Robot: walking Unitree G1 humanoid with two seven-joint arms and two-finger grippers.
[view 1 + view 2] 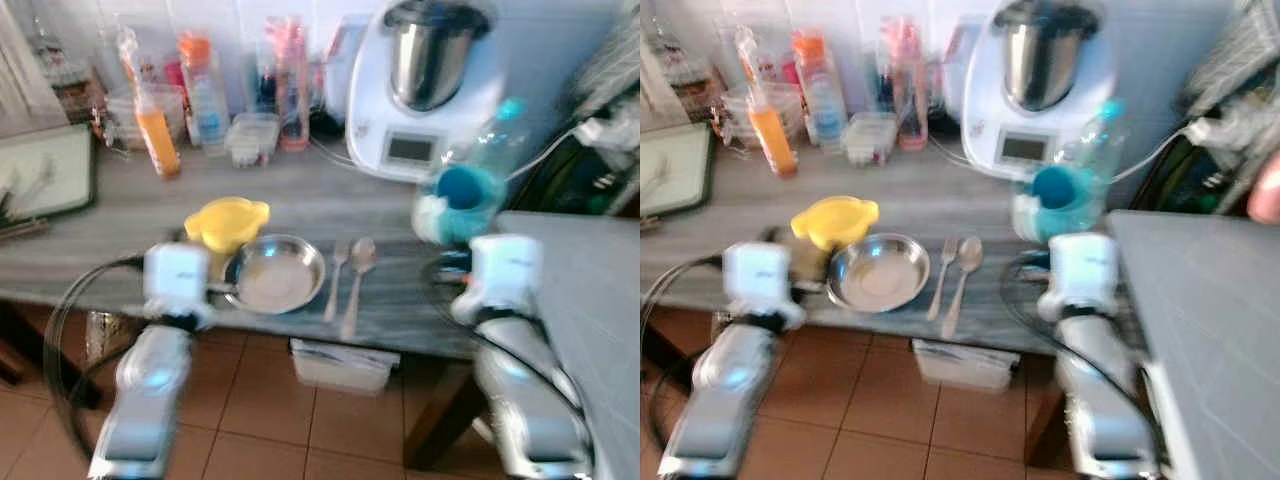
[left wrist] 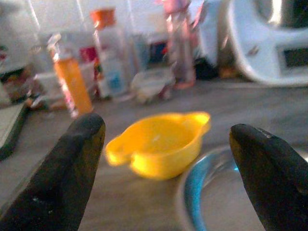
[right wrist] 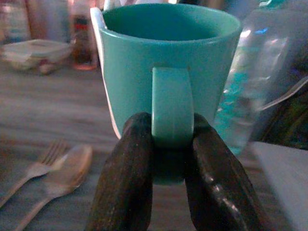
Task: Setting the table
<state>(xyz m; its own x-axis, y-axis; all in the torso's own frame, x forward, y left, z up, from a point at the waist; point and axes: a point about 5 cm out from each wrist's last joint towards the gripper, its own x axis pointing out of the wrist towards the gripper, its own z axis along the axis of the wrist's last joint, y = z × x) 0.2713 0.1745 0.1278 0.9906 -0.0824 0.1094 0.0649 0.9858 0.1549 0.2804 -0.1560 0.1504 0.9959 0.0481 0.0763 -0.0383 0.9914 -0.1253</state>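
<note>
Two tools are at work in front of you: your right tool is pinched on the handle of a teal mug, one black finger pressed on each side of the handle's lower end, while your left tool is spread wide with nothing between its fingers. Look at the mug first: it is a teal ceramic cup with a thick, flat strap handle facing the wrist camera and an open, dark-teal inside; whether anything is in it you cannot tell from this angle. In the head views it is held above the right end of the grey wood-grain surface, just ahead of the right wrist and right beside a clear plastic bottle with a teal cap, in front of the white kitchen machine. Your left tool faces a yellow two-handled bowl, with the rim of a steel plate just beside it. A fork and spoon lie side by side right of the plate. Both head views are blurred, so the jars and bottles along the back wall are hard to make out, and the mug's base is hidden behind the fingers in the right wrist view.
</note>
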